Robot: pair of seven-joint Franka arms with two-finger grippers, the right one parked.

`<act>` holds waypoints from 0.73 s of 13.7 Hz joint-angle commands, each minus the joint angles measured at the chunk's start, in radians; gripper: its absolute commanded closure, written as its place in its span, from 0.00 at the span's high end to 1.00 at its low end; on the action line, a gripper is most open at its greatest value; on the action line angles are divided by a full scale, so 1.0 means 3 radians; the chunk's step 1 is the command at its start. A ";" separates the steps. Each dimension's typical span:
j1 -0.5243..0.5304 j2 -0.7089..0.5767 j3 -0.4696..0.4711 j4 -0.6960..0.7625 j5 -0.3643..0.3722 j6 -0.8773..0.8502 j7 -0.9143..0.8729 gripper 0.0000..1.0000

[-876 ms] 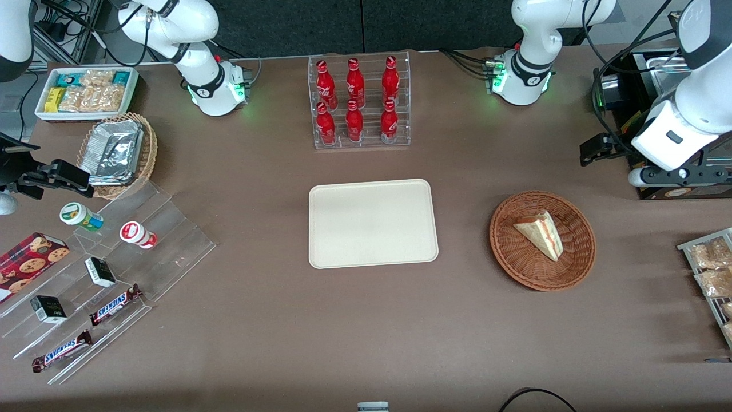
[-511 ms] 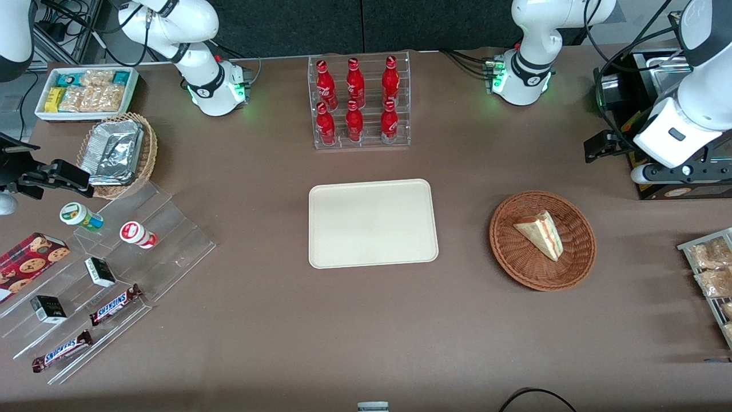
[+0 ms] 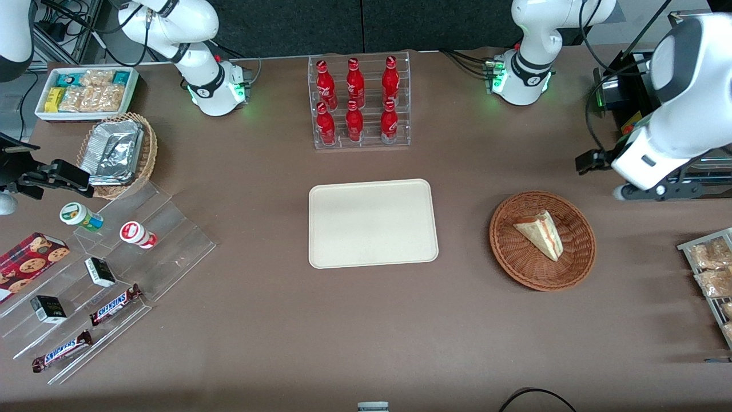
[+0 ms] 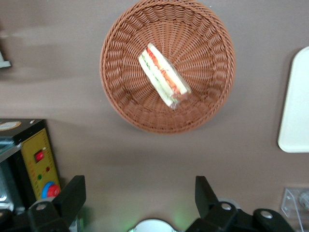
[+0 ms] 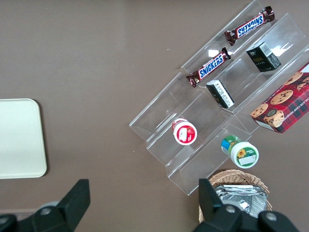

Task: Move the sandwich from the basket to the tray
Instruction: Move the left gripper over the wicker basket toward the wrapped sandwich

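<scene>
Gripper [image 4: 137, 193] jaws wide apart, seemingly empty, above table beside basket [image 4: 212, 92].

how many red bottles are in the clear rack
6 red bottles, in two rows of three in the clear rack, farther from the front camera than the tray. None looks hidden. The gripper hangs open near the basket.

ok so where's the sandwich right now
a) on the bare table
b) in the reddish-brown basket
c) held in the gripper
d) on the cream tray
b: the sandwich lies in the basket, the tray is bare, and the open gripper hangs above the table beside the basket, holding nothing.
</scene>
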 commanded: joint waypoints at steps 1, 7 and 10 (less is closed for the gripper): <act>-0.0037 -0.0057 0.0023 -0.0328 0.0031 0.0433 -0.0248 1.00; -0.0042 0.0014 0.0018 -0.0778 0.0015 0.1363 -0.1296 1.00; -0.0042 0.0055 0.0018 -0.1028 -0.0061 0.1829 -0.1593 1.00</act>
